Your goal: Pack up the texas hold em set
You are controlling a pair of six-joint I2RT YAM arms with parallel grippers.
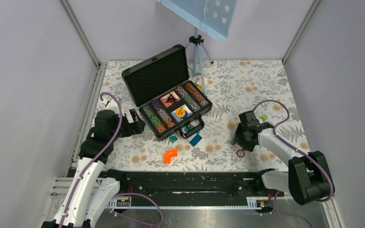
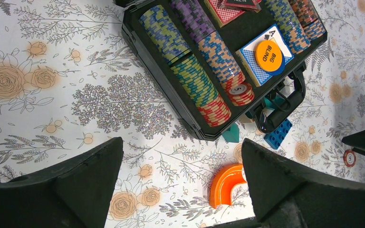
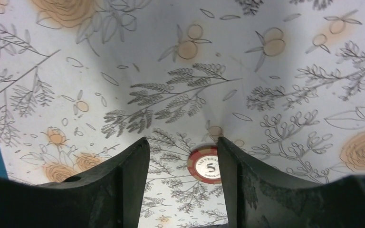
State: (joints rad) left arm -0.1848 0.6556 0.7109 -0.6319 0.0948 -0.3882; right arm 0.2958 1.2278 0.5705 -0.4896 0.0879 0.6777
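The black briefcase (image 1: 157, 76) stands open at the table's back, with rows of striped chips (image 1: 154, 116), card decks and an orange "big blind" disc (image 2: 269, 56) inside. One loose red "5" chip (image 3: 208, 165) lies flat on the cloth. My right gripper (image 3: 183, 142) is low over the table, open at about half width, and the chip lies beyond its fingers, not between them. In the top view that chip (image 1: 240, 153) lies just below the right gripper (image 1: 241, 142). My left gripper (image 1: 140, 124) hovers wide open and empty left of the case's front corner (image 2: 171, 99).
An orange curved piece (image 1: 170, 156) lies in front of the case, with a blue block (image 1: 196, 139) and a teal block (image 1: 173, 139) by the case handle. A small green piece (image 1: 264, 117) lies behind the right arm. A tripod (image 1: 197, 47) stands behind the case.
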